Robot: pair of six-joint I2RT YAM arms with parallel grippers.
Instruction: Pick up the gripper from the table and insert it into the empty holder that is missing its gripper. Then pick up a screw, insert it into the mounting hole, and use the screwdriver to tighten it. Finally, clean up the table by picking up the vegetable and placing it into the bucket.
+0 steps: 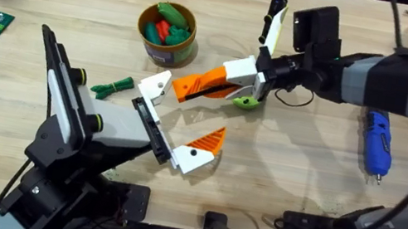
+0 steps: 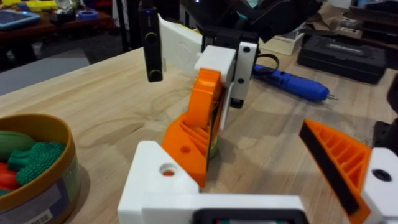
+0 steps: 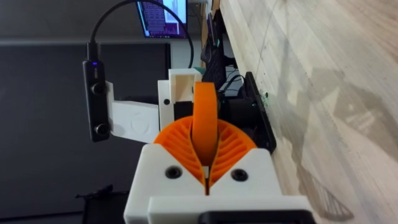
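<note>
Misalignment is your risk: overhead, the right gripper (image 1: 254, 79) clamps the gripper (image 1: 201, 85) by its orange body, orange tip just short of the holder (image 1: 155, 86), mid-bench; a skewed approach would jam it. Left wrist: the long ribbed orange wedge (image 2: 198, 127) is close to the bracket (image 2: 163, 180); left fingers spread. Right wrist: pads (image 3: 174, 140) pinch the finger (image 3: 204, 127).

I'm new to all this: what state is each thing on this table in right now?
right tool: shut on the gripper.
left tool: open, holding nothing.
gripper: off the table, orange end at the holder.
holder: bare.
screwdriver: lying on the table.
vegetable: on the table, outside the bucket.
bucket: upright, toy vegetables inside.
</note>
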